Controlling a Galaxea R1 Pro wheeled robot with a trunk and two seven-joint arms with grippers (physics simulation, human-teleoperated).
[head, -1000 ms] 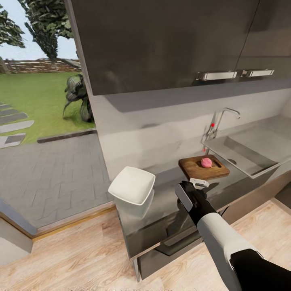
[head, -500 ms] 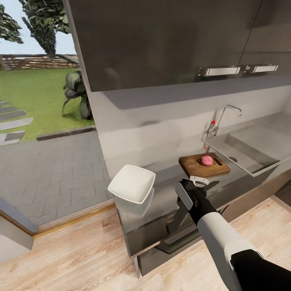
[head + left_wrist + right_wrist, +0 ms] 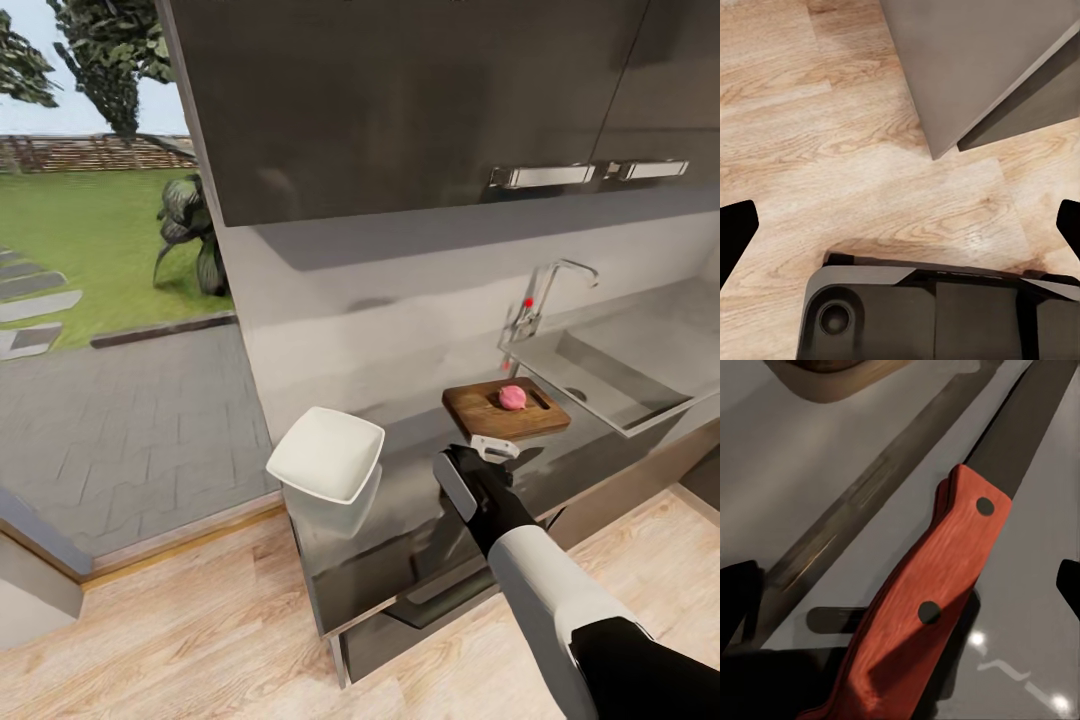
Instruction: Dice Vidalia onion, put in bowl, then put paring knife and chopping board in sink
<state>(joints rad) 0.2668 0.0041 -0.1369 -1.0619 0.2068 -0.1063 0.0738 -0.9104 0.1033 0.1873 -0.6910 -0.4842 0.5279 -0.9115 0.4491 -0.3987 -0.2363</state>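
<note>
Head view is showing the bowl sitting left on the countertop, the right gripper open over the paring knife, the Vidalia onion lying on the chopping board. Dicing is coming next, I judge; the blade needs lifting over the onion.

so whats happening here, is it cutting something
Not yet. The onion sits whole on the chopping board beside the sink, and the white bowl waits on the countertop. The right claw is down at the counter just in front of the board, right over the red-handled knife; it is open and doesn't grip it yet. The left claw hangs over the wooden floor.
</note>
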